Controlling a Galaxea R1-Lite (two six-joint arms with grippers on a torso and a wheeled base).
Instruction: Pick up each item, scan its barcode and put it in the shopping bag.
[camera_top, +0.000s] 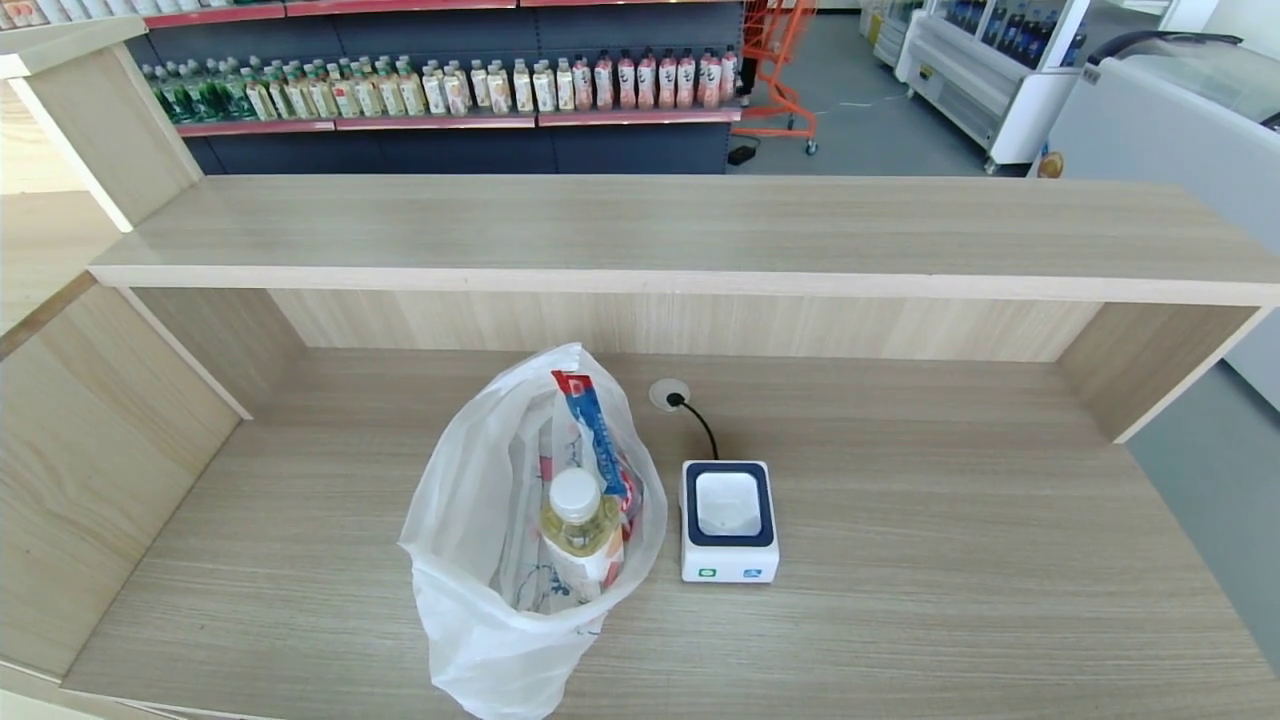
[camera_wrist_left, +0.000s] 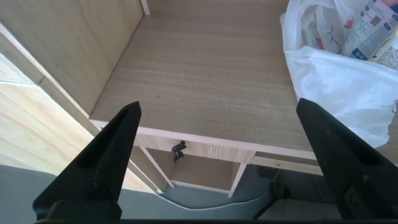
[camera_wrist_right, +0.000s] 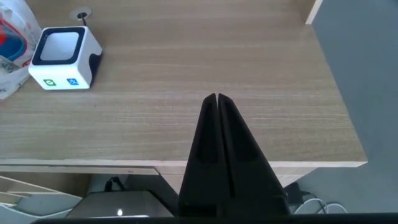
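Counter (camera_top: 950, 560), shopping bag (camera_top: 470, 600) holding bottle (camera_top: 575, 500) and packet (camera_top: 600, 440), left jaws spread empty, right jaws closed empty

Beyond my pale wooden tabletop (camera_top: 900, 560), bottle shelves (camera_top: 450, 122) stand at eleven o'clock, an orange cart (camera_top: 783, 62) at twelve, white freezers (camera_top: 1000, 95) on grey floor (camera_top: 870, 135) at one.

I can read no words or numbers anywhere. The scanner (camera_wrist_right: 62, 55), forward and to the left of my right gripper (camera_wrist_right: 216, 96), bears a green sign (camera_wrist_right: 50, 81) and a blue sign (camera_wrist_right: 71, 81) on its front; their symbols are too small to read. Print on the packet (camera_top: 598, 440) in the bag (camera_top: 480, 600) is illegible.
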